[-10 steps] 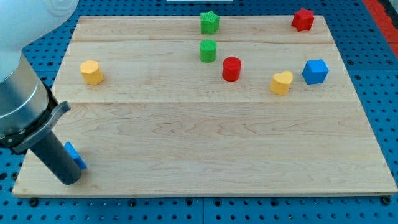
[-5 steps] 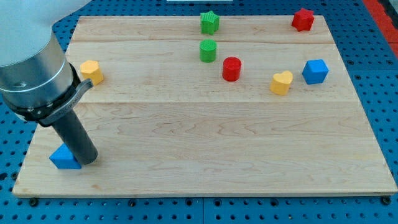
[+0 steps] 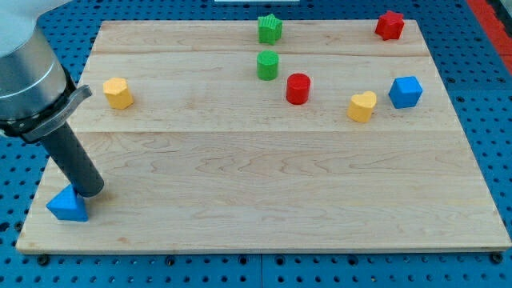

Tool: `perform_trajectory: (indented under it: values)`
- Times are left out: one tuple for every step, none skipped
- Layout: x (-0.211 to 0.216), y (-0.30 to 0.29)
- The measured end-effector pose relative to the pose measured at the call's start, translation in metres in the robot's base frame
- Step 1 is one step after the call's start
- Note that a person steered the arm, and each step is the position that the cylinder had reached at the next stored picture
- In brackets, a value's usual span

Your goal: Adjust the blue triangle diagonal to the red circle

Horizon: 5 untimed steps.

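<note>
Blue triangle (image 3: 67,206) sits in the tabletop's (image 3: 264,200) bottom-left corner, well apart from the red circle (image 3: 298,88), with the tool's tip (image 3: 90,192), a gripless rod holding nothing, touching its upper-right side, seemingly misplaced for pushing it circleward.

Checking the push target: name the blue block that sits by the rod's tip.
The blue triangle, at the board's bottom-left corner, right against my tip. The blue cube sits far off at the view's right.
</note>
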State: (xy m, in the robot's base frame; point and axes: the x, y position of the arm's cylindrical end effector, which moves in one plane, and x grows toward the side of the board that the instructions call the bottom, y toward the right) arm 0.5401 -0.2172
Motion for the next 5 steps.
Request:
perform_trajectory:
  values:
    - [0.000, -0.007]
    - [0.000, -0.008]
    - [0.000, -0.008]
    - [-0.006, -0.008]
    - [-0.011, -0.005]
